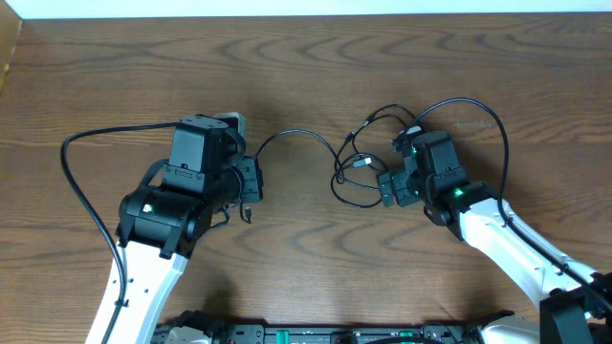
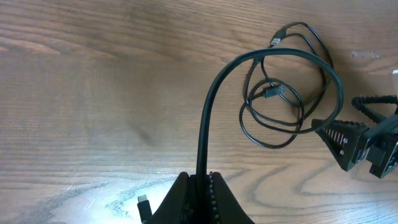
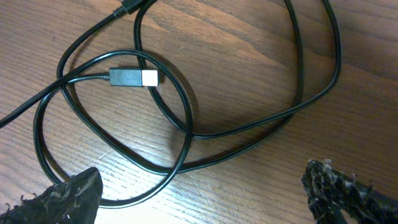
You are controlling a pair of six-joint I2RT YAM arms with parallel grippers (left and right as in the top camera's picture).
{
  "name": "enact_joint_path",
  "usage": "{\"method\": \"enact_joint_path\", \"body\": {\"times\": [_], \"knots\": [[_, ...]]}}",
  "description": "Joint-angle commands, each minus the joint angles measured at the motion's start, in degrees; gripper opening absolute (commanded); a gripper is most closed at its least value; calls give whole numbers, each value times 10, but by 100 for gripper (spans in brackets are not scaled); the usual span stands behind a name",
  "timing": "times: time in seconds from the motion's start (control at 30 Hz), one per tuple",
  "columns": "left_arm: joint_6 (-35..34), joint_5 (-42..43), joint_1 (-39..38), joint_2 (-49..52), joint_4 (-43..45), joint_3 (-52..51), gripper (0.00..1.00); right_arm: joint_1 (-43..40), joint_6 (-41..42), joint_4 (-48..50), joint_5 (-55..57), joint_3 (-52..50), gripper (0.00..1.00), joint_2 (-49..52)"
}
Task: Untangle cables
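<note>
A thin black cable (image 1: 301, 134) lies on the wooden table and arcs from my left gripper to a tangle of loops (image 1: 356, 170) in the middle. My left gripper (image 1: 251, 186) is shut on this cable (image 2: 208, 112); in the left wrist view the cord rises from between the jaws (image 2: 204, 182), and a plug end (image 2: 144, 205) sticks out beside them. My right gripper (image 1: 384, 187) is open, low over the right side of the loops. In the right wrist view its fingers (image 3: 202, 193) straddle a strand, with a USB plug (image 3: 132, 78) inside a loop. No white cable shows clearly.
The thick black robot cable (image 1: 76, 182) curves at the left of the left arm, and another (image 1: 497, 134) loops behind the right arm. The table's far edge (image 1: 306, 16) runs along the top. My right gripper also shows in the left wrist view (image 2: 348, 143).
</note>
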Motion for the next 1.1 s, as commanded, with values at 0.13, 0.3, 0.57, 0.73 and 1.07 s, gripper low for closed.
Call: {"method": "enact_joint_path", "body": {"times": [0.13, 0.3, 0.57, 0.73, 1.07], "knots": [[10, -7, -1, -7, -4, -4, 8, 3, -6, 8, 4, -3, 99, 6], [9, -7, -1, -7, -4, -4, 7, 3, -6, 18, 4, -3, 99, 12], [10, -7, -1, -7, -5, -4, 8, 3, -6, 39, 4, -3, 99, 16], [10, -7, -1, -7, -5, -4, 7, 3, -4, 52, 4, -3, 99, 20], [10, -7, -1, -7, -6, -4, 8, 3, 0, 98, -9, -3, 99, 82]]}}
